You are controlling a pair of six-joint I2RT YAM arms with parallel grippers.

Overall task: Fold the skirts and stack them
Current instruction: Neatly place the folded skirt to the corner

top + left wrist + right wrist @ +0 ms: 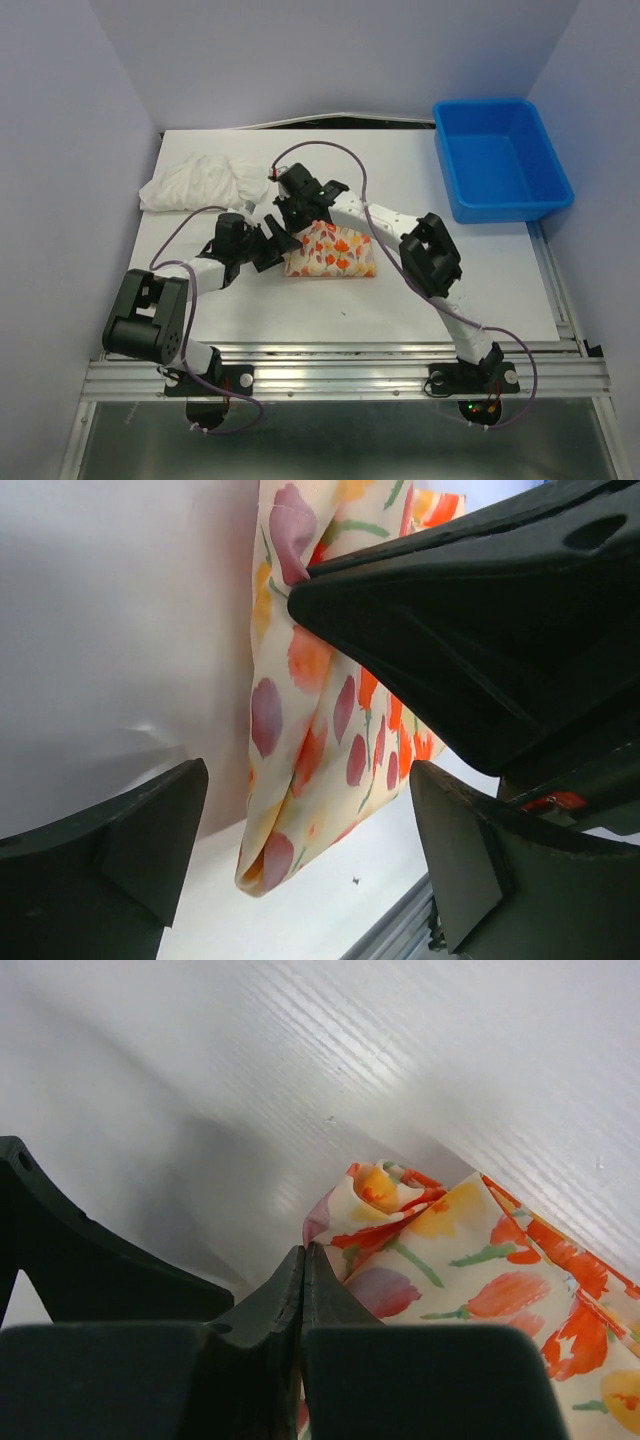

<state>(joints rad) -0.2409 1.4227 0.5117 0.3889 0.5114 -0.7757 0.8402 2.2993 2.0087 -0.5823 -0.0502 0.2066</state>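
Skirts are laid apart on the white table (400, 300). A blue bin (510, 208) is set at the far right corner, well apart from both. The white skirt (200, 183) is seen crumpled by the far left corner. The printed skirt (335, 255) is laid folded near the table's middle. Its far left corner is pinched by the right gripper (303, 1255), whose fingers are pressed together on the cloth. The left gripper (308, 780) is held spread just beside the skirt's left edge, with nothing gripped. Its wrist view is partly blocked by the right gripper's body.
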